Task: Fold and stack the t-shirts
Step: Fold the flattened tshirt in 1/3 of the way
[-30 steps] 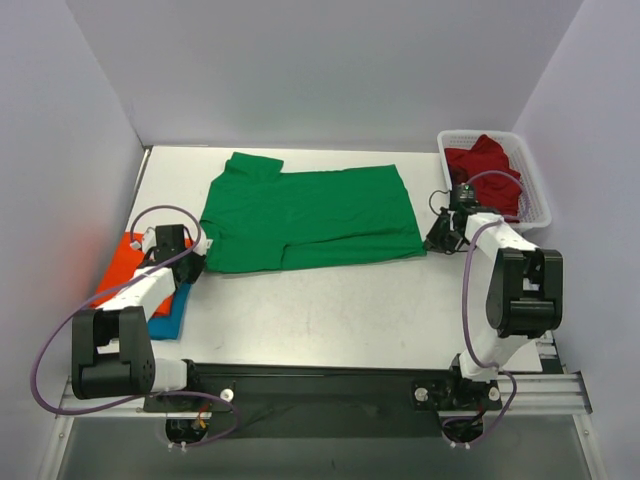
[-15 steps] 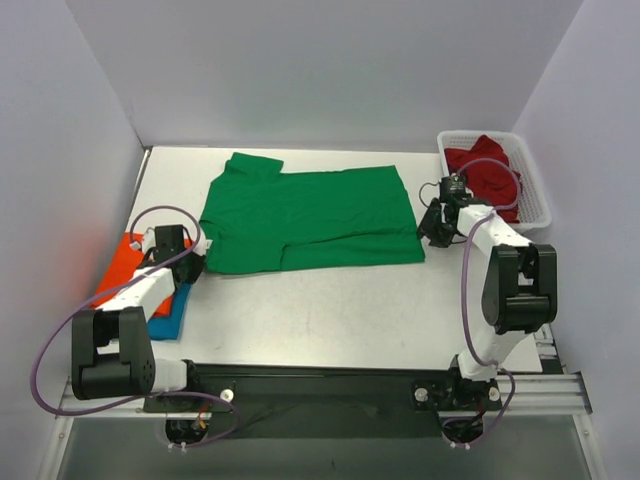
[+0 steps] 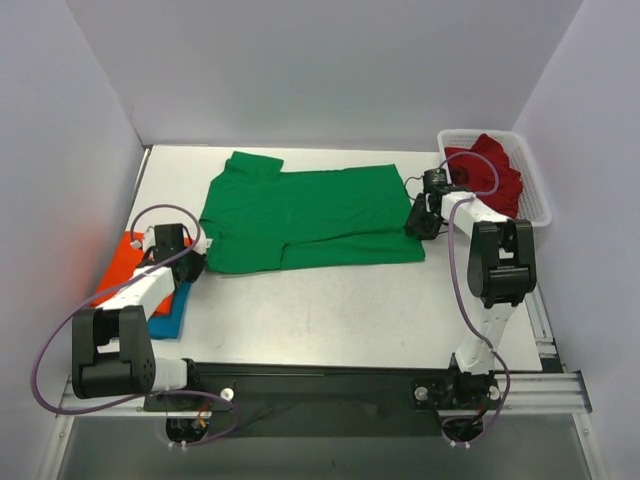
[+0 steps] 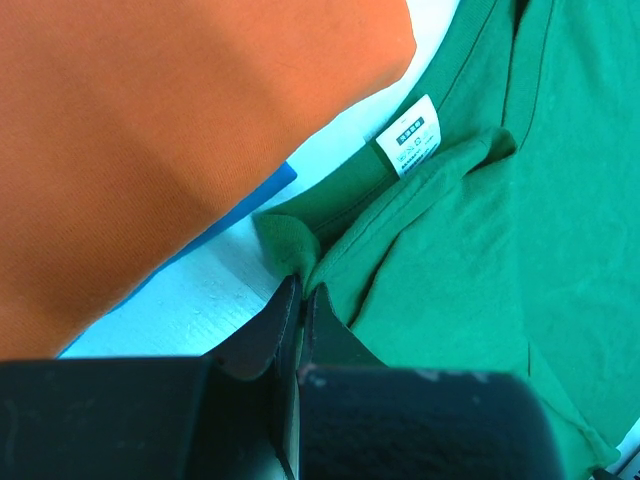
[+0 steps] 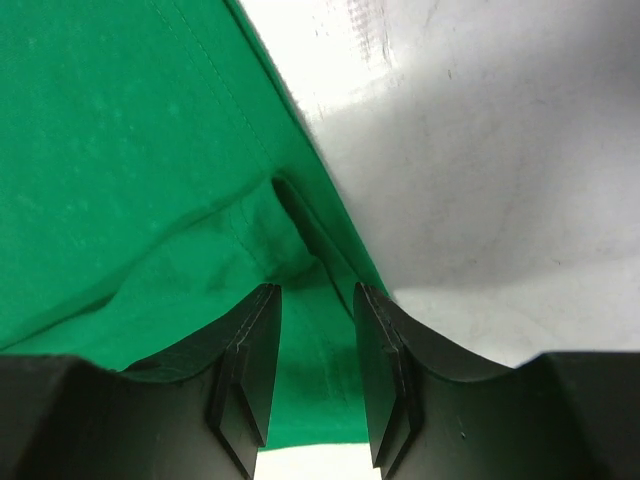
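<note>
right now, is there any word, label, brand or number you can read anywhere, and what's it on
Print on the white sewn-in tag of the bright green cloth t-shirt, left wrist view: a few rows of small dark marks, too small and blurred to read.
No other writing, brand or number shows in any view.

Two robot arms are showing white shells and black joint blocks, the left arm (image 3: 135, 290) and the right arm (image 3: 497, 262). A purple cable (image 3: 165, 208) is looping along each one. The left gripper (image 4: 301, 296) and right gripper (image 5: 318, 300) are showing matte black, angular fingers with bevelled tips.
</note>
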`<state>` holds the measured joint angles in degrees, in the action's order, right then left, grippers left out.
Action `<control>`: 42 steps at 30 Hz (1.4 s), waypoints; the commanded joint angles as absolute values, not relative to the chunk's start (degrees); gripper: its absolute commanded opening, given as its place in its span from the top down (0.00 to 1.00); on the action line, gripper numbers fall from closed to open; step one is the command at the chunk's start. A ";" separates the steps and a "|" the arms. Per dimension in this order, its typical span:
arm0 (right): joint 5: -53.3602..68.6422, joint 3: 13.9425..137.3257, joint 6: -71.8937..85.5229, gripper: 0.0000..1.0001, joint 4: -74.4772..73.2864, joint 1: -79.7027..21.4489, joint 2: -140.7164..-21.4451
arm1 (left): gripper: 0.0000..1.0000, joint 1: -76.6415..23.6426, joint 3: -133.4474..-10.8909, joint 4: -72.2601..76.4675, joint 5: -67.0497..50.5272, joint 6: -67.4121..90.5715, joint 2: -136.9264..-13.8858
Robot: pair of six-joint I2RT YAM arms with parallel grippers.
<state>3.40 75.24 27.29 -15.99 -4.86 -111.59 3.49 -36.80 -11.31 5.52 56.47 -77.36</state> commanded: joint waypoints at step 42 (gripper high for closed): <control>6.15 87.62 28.04 0.96 -18.19 -2.73 -117.59 | 1.00 3.87 -38.14 -10.19 6.24 54.40 -77.26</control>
